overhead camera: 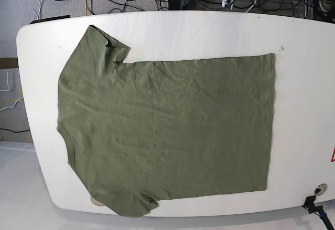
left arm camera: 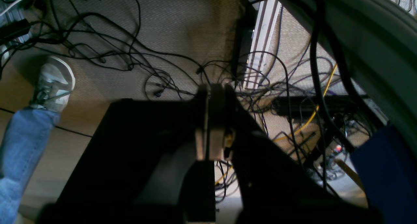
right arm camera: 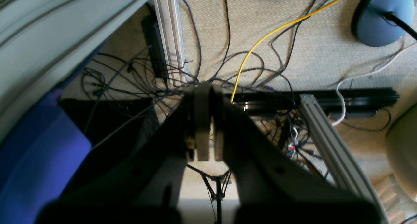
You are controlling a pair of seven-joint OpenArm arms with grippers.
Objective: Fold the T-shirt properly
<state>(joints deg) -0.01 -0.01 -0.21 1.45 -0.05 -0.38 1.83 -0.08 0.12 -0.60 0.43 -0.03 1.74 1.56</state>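
Note:
The olive-green T-shirt [overhead camera: 167, 130] lies spread flat on the white table [overhead camera: 303, 83]. Its collar [overhead camera: 64, 138] is at the left, its hem [overhead camera: 270, 120] at the right, and one sleeve [overhead camera: 104, 44] is at the far left. The other sleeve [overhead camera: 131, 204] reaches the near edge. My left gripper [left arm camera: 208, 90] is shut and empty, off the table and pointing at the floor. My right gripper [right arm camera: 208, 87] is also shut and empty over the floor. Neither touches the shirt.
A grey beam shows in the left wrist view [left arm camera: 374, 38] and the right wrist view [right arm camera: 49, 28]. Tangled cables [left arm camera: 130, 54] cover the carpet. A person's jeans leg and white shoe [left arm camera: 52, 84] stand at the left. A blue lamp base [right arm camera: 381, 15] and aluminium rails [right arm camera: 325, 136] sit on the floor.

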